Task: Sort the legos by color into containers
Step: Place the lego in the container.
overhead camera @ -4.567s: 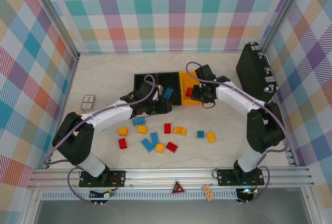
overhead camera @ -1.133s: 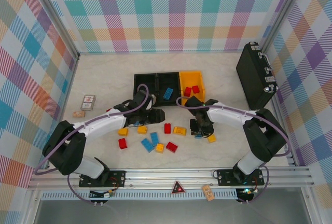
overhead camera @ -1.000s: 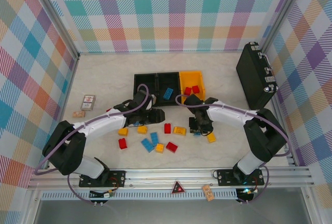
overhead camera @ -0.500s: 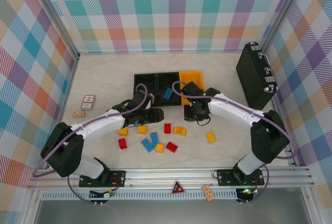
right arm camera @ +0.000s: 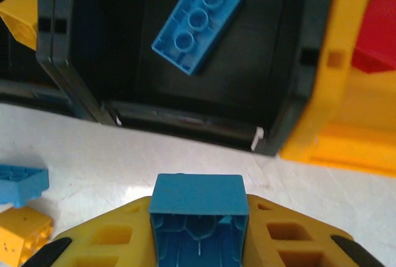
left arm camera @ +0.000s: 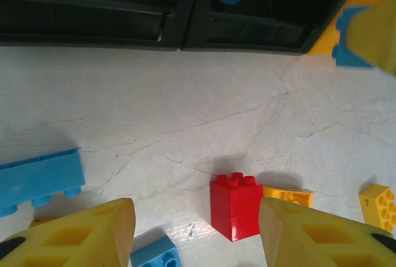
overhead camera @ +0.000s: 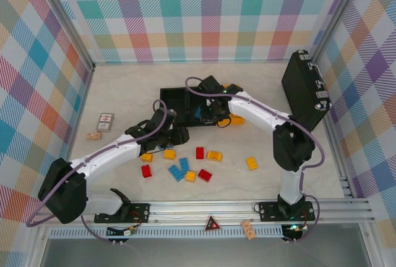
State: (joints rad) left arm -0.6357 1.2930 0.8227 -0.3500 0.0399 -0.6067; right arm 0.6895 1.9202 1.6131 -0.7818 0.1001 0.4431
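My right gripper (right arm camera: 198, 212) is shut on a small blue lego (right arm camera: 198, 200), just in front of the middle black container (right arm camera: 185, 122). A long blue lego (right arm camera: 199, 20) lies inside that container. The yellow-orange container (right arm camera: 346, 100) to its right holds a red lego (right arm camera: 378, 35), and the left black container (right arm camera: 46, 38) holds a yellow lego (right arm camera: 18, 8). My left gripper (left arm camera: 195, 220) is open above the table. A red lego (left arm camera: 234, 205) stands upright beyond its fingers (left arm camera: 86, 233). Several red, blue and yellow legos lie loose, among them a yellow one (overhead camera: 251, 163).
A large black hard case (overhead camera: 304, 91) stands at the right wall. A small printed card (overhead camera: 106, 122) lies at the left. My right arm (overhead camera: 260, 114) reaches across the yellow-orange container (overhead camera: 237, 119). Bare table lies behind the containers.
My right gripper has lifted the blue lego off the table right of centre and carried it back and left to the middle black container. My left gripper has drifted slightly left.
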